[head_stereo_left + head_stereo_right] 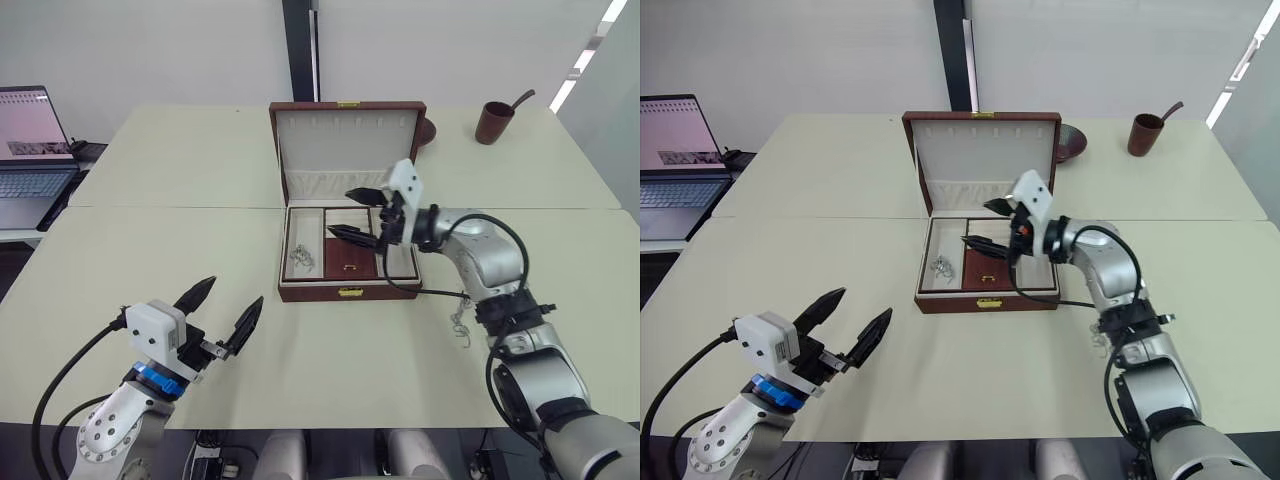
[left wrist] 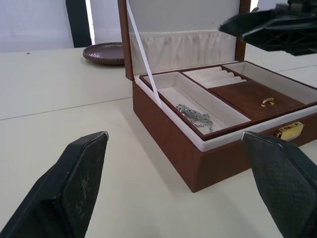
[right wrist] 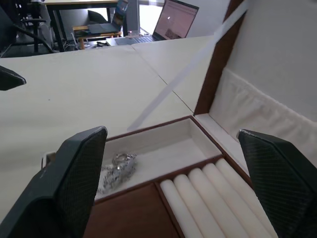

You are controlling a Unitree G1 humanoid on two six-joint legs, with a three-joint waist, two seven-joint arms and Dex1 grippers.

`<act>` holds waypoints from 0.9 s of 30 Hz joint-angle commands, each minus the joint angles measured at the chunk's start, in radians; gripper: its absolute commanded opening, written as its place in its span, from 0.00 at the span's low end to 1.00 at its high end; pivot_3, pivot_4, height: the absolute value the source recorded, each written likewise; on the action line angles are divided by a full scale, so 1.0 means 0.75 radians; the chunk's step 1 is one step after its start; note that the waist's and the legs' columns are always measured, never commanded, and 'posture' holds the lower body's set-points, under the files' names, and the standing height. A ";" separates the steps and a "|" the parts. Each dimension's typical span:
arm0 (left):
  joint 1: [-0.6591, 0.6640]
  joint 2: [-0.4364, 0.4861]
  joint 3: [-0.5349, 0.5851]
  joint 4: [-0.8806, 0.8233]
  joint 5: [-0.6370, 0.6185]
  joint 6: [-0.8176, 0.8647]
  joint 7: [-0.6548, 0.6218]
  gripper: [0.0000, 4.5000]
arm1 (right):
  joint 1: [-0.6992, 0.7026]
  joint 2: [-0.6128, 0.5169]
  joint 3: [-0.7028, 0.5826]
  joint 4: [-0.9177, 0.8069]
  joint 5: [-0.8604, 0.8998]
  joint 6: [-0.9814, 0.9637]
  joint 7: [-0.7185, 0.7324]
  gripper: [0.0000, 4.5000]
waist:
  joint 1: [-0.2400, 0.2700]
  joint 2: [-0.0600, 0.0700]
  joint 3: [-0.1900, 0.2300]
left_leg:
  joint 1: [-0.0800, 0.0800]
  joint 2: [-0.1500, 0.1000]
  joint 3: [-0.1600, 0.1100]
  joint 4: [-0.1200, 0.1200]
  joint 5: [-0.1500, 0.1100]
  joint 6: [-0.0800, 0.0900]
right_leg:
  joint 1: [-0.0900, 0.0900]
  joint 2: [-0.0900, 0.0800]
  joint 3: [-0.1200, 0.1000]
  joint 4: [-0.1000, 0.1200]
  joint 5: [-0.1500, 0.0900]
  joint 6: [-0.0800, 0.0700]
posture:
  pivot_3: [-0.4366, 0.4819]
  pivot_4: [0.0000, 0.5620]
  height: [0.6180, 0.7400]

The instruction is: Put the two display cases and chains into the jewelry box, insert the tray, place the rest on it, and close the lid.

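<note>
**Right arm over the seated tray, one chain loose on the table**

Nearest first: left gripper (image 1: 220, 305) hangs over bare table (image 1: 150, 240) at about 7 o'clock from the jewelry box (image 1: 345, 293), fingers spread wide, holding nothing. Well apart from the box, so it isn't in play for this step.

At roughly 4 o'clock from the box, just beside the right forearm, a silver chain (image 1: 461, 327) lies on the table. I read that as part of "the rest" to be placed on the tray.

Box sits mid-table, gold clasp (image 1: 350, 292) facing the robot. The tray (image 2: 247, 96) looks inserted already: brown flap with gold knob (image 2: 267, 101) in the centre, ring rolls (image 3: 213, 191) behind it. Its 9 o'clock section holds a small heap of chain (image 2: 195, 116). The 3 o'clock section is mostly hidden by the arm in the head views; from the left wrist view it looks empty, but can't be sure. Display cases can't be seen, presumably under the tray.

Right gripper (image 1: 358, 212) hovers above the tray centre, fingers spread, empty.

How I'd run it:
- Lift the right arm straight up before swinging out to 4 o'clock, so the fingers clear the box wall and the white ribbon stay (image 2: 143, 54).
- Pinch the loose chain at its densest bunch, so less of it dangles.
- Drop it low into the 3 o'clock section, all links inside the rim, nothing across the edge where the lid closes.

Farthest: lid (image 1: 345, 140) stands upright at 12 o'clock. Leave it alone until the table is checked for more chains.
</note>
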 commanded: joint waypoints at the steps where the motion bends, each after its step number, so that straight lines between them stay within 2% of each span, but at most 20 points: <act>1: -0.029 0.057 0.067 0.054 -0.035 0.025 -0.038 1.00 | 0.109 -0.125 -0.130 -0.098 0.081 -0.009 0.061 1.00 | 0.000 0.000 0.000 | 0.000 0.000 0.000 0.000 0.000 0.000 | 0.000 0.000 0.000 0.000 0.000 0.000 | 0.48 0.27 1.00; 7: -0.103 0.179 0.138 0.244 -0.041 0.037 -0.146 1.00 | 0.359 -0.327 -0.319 -0.160 0.136 -0.026 0.047 1.00 | -0.006 0.000 0.000 | 0.001 -0.001 0.003 0.000 0.000 0.000 | 0.000 0.002 0.002 0.000 0.000 0.000 | 0.48 0.27 1.00; 12: -0.193 0.259 0.239 0.466 -0.040 -0.007 -0.218 1.00 | 0.607 -0.427 -0.500 -0.166 0.155 -0.071 0.002 1.00 | -0.002 0.000 0.000 | 0.001 -0.001 0.003 0.000 0.000 0.000 | 0.000 0.006 0.001 0.000 0.000 0.000 | 0.48 0.27 1.00; 20: -0.297 0.278 0.297 0.685 -0.013 -0.063 -0.236 1.00 | 0.806 -0.437 -0.689 -0.065 0.152 -0.184 -0.140 1.00 | -0.005 0.000 0.000 | 0.003 0.000 0.006 0.001 0.000 0.000 | 0.000 0.006 0.005 0.000 0.000 0.000 | 0.48 0.27 1.00; 27: -0.328 0.259 0.315 0.738 -0.011 -0.087 -0.208 1.00 | 0.848 -0.420 -0.704 -0.004 0.146 -0.272 -0.203 1.00 | -0.006 0.000 0.000 | 0.002 0.001 0.007 0.001 0.000 0.000 | 0.001 0.007 0.004 0.000 0.000 0.000 | 0.48 0.27 1.00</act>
